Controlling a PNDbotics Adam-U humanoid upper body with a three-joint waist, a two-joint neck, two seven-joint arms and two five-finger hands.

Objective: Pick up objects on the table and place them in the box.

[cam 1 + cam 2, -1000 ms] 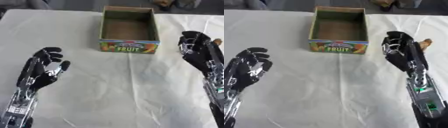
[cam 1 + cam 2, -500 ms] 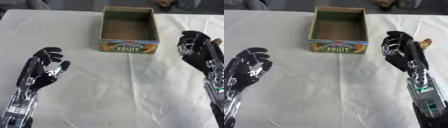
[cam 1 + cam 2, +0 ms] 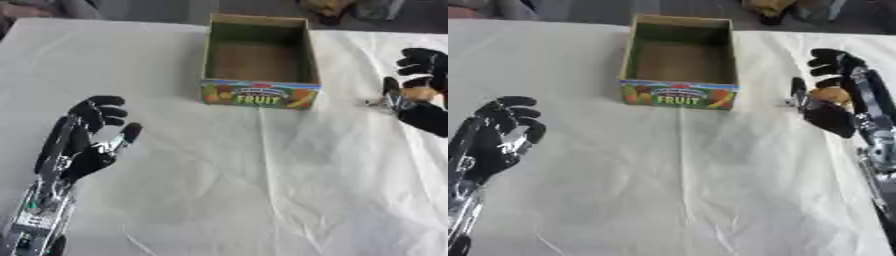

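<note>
So the fruit box point(image 3: 258, 65) sits toward the far middle of the desk point(image 3: 262, 190), which has a white cloth over it. It's an open cardboard box with a bright printed front panel that says FRUIT, and from up here the inside looks bare brown, nothing in it that I can see.

Right of the box, about level with its front panel, is the right hand point(image 3: 833, 107). The fingers point(image 3: 829, 57) are curled over, with the thumb coming in from the box side, and there's a small orange-tan object point(image 3: 830, 95) sitting in between them. I can't make out what the object actually is, just a rounded, tan-orange lump. Looks like it's being pinched between thumb and fingers. Can't tell if it's off the cloth or still touching it. There's a bit of silver hardware showing on the hand just on the box side of the object.

The left hand point(image 3: 83, 145) is well away from the box, near the front left of it, down by the desk's near edge. It's palm-up-ish with relaxed fingers, tips bent a bit, holding nothing, thumb sticking out toward the box side.
</note>
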